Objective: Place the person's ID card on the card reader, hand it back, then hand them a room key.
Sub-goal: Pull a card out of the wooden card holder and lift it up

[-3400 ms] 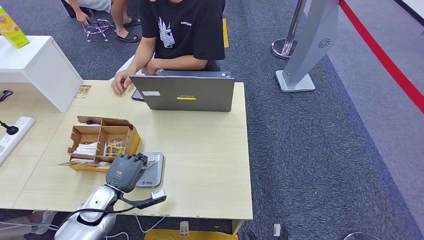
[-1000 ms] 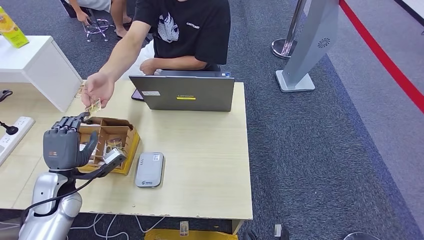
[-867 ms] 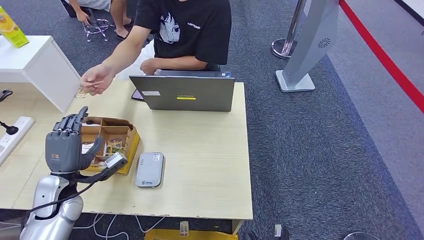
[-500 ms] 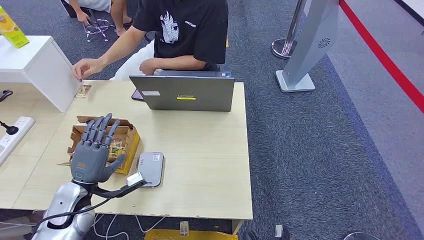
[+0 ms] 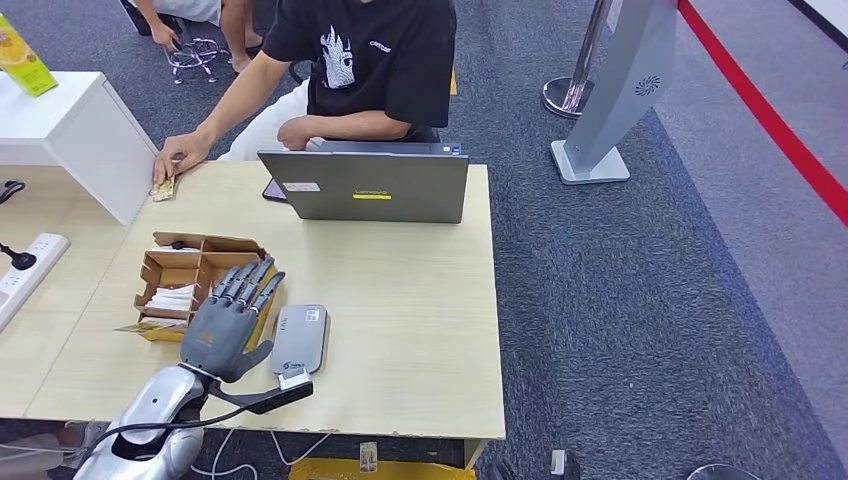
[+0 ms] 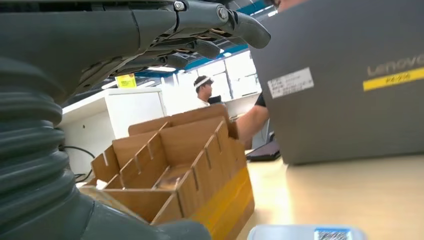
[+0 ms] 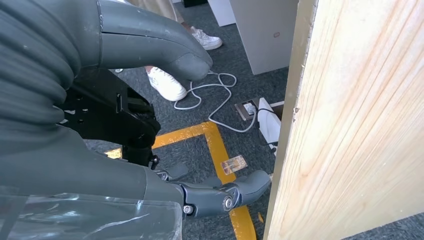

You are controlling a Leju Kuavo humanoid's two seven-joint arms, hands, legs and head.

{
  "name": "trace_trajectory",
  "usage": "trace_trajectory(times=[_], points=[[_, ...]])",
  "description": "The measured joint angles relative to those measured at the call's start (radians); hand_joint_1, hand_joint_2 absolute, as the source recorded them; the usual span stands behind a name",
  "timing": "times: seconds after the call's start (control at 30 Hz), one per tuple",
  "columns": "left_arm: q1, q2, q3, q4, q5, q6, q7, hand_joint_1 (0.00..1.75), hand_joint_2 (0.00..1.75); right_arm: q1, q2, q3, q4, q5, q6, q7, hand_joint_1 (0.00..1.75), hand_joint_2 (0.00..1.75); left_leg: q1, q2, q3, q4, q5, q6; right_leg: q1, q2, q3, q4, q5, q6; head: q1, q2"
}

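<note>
My left hand [image 5: 228, 322] hovers with its fingers spread and nothing in it, over the near right corner of the brown cardboard box [image 5: 185, 262]. In the left wrist view its fingers [image 6: 200, 27] reach above the box [image 6: 175, 165]. The grey card reader [image 5: 301, 338] lies bare just right of that hand. At the table's far left corner the person's hand [image 5: 180, 155] presses the ID card [image 5: 162, 189] onto the tabletop. A stack of white cards [image 5: 172, 297] sits in one box compartment. My right hand [image 7: 150, 125] hangs below the table edge [image 7: 300, 100], holding nothing.
A grey laptop [image 5: 370, 186] stands open at the table's far side, the seated person [image 5: 360, 60] behind it. A white cabinet [image 5: 75, 135] and a power strip [image 5: 22, 272] are at the left. Cables [image 7: 215, 95] lie on the floor under the table.
The person took the card from my raised left hand and set it down at the far left. My left hand came down and right, to the box beside the reader.
</note>
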Motion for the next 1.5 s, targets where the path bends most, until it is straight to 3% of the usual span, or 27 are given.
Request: trace_trajectory(times=[0.43,0.63,0.8,1.07,1.5], points=[[-0.01,0.029,-0.014,0.031,0.015,-0.03,0.015,0.0,1.75,0.0,0.0,0.001,0.0,-0.002,0.0,0.0,0.0,1.75,0.0,0.0,0.0,0.0,0.0,0.0,0.0,0.0,0.0,0.0,0.0,0.0,0.0,0.0],[-0.003,0.095,-0.012,0.013,0.083,-0.076,0.03,0.0,1.75,0.003,-0.001,0.001,0.0,-0.012,0.0,-0.004,0.0,1.75,0.001,0.0,0.0,0.0,0.0,0.0,0.001,0.0,0.0,0.0,0.0,0.0,0.0,0.0],[0.042,0.164,0.024,-0.065,0.133,-0.106,0.022,0.0,1.75,0.011,-0.004,0.001,0.0,-0.023,0.004,-0.012,0.0,1.75,0.001,0.0,-0.001,0.0,0.0,0.0,0.001,0.0,0.0,0.0,0.0,0.0,0.0,0.0],[0.154,0.232,0.087,-0.172,0.148,-0.111,0.019,0.0,1.75,0.021,-0.005,0.001,0.0,-0.033,0.011,-0.017,0.0,1.75,0.001,0.0,-0.001,0.0,0.0,0.0,0.001,0.0,0.0,0.0,0.0,0.0,0.0,0.0],[0.225,0.253,0.15,-0.204,0.153,-0.104,0.019,0.0,1.75,0.023,-0.006,0.001,0.0,-0.032,0.016,-0.011,0.0,1.75,0.001,0.0,-0.001,0.0,0.0,0.0,0.001,-0.001,0.0,0.0,0.0,0.0,0.0,0.0]])
